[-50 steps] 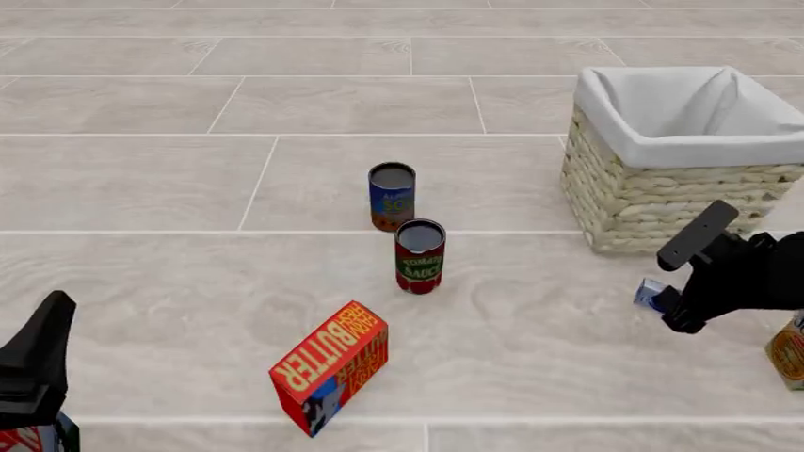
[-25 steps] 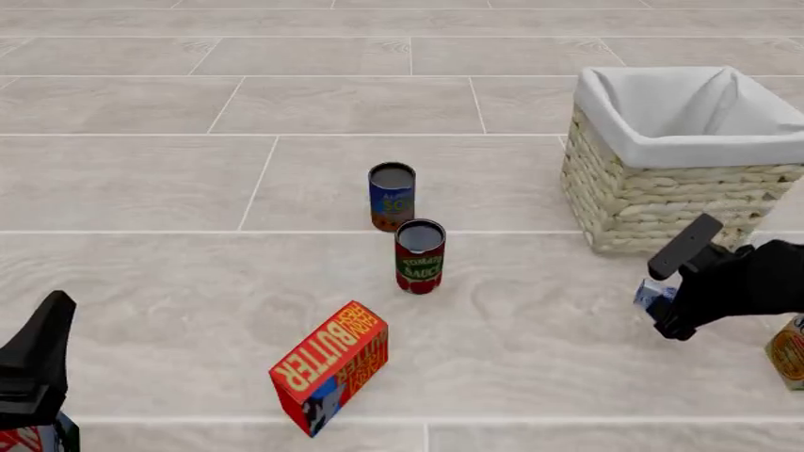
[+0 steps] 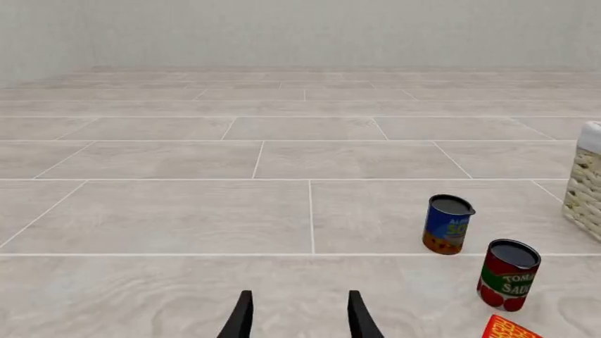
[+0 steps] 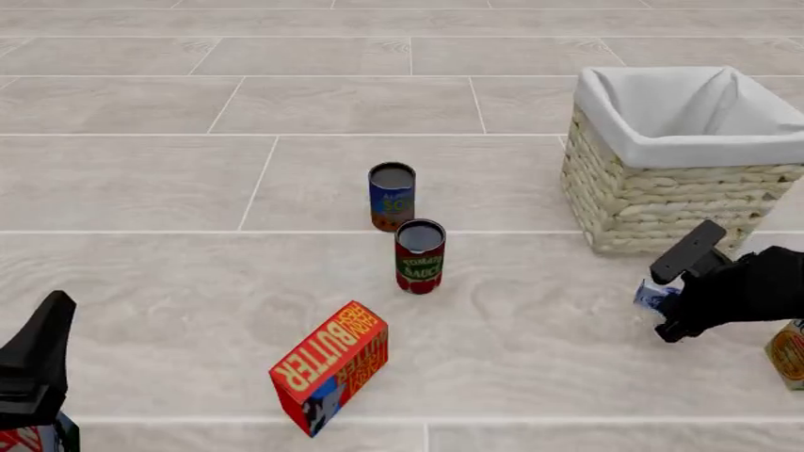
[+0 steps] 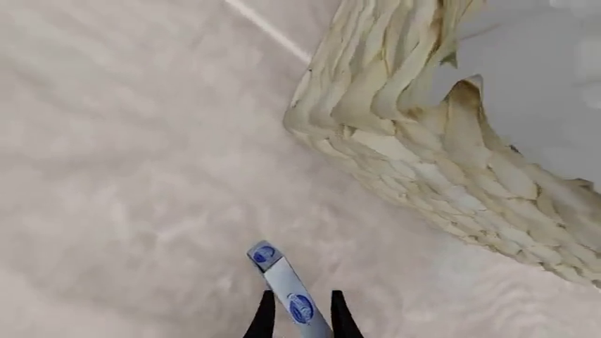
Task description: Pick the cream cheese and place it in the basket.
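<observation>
The cream cheese (image 4: 650, 297), a small pale-blue and white box, lies on the table just in front of the basket's near-left corner. In the right wrist view the cream cheese (image 5: 284, 290) sits edge-up between the two fingers, with dark blue oval marks showing. My right gripper (image 4: 662, 311) is down at the table, shut on the box and partly hiding it. The basket (image 4: 653, 202) is wicker with a white lining and stands at the far right; its woven wall (image 5: 423, 141) is close beyond the box. My left gripper (image 3: 298, 318) is open and holds nothing at the near-left corner (image 4: 38, 372).
A blue can (image 4: 392, 196) and a red tomato sauce can (image 4: 420, 256) stand mid-table. A red-orange butter box (image 4: 330, 365) lies tilted nearer the front. An orange box (image 4: 789, 353) sits at the right edge beside my right arm. A small item (image 4: 32, 441) is under the left gripper.
My right gripper has tilted and sunk lower around the cream cheese, drawing slightly rightward. The box has stayed in its place. The left arm has not moved.
</observation>
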Robot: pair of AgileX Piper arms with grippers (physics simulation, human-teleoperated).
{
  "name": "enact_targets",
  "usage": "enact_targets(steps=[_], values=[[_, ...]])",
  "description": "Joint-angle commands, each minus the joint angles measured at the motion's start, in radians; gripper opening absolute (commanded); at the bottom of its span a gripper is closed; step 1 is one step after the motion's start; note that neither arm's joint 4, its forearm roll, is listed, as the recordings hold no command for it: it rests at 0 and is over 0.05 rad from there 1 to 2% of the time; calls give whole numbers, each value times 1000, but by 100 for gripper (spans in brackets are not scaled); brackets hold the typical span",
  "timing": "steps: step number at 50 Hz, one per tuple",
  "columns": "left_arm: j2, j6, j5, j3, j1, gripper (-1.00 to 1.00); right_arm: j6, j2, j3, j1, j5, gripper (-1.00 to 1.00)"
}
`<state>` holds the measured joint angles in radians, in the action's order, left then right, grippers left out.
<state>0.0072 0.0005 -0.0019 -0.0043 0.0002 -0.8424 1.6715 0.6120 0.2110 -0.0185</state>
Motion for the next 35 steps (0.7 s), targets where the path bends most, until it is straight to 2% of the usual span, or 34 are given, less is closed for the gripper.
enact_targets(steps=[1,5,15,25,27,35], values=[[0,0,0,0,0,100,-47,-1,-32,1,-32,-100],[0,-1,0,0,0,100,-58,-56,-61,-8,-17,-100],[0,0,0,0,0,100,-48,-168,-110,-46,23,-100],[0,0,0,0,0,100,-24,-291,-140,-94,88,-100],[0,0,0,0,0,100,0,-314,-139,-117,102,-100],[0,0,0,0,0,100,3,-372,-152,-139,123,-100]])
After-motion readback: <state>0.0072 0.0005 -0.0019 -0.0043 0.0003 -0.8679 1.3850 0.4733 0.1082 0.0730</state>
